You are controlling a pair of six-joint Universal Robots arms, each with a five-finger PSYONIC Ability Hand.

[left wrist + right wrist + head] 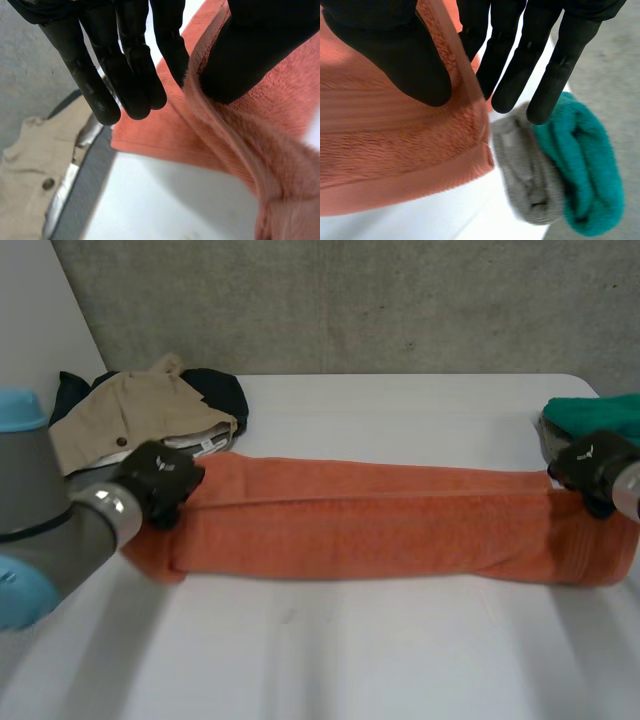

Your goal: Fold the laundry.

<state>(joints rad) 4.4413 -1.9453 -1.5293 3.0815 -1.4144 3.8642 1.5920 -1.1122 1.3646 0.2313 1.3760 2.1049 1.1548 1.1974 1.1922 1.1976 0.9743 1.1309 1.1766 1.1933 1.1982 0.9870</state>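
Towel [370,520], orange and folded into a long strip, lies across the desk [350,650], with the left robot hand [160,480] at one end and the right robot hand [592,468] at the other. Left wrist view: straight fingers [130,75] and thumb pinch the towel's edge near beige clothes [25,175]. Right wrist view: thumb and fingers [515,65] pinch its edge beside a grey cloth [530,175] and a green cloth [585,170].

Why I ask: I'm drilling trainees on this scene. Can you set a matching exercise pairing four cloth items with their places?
1 orange towel
2 beige garment
3 teal cloth
4 grey cloth

A between towel and teal cloth
B ends pinched by left hand and right hand
C heaped beyond the left hand
D beside grey cloth, farther from towel

Pairs: 1-B, 2-C, 3-D, 4-A
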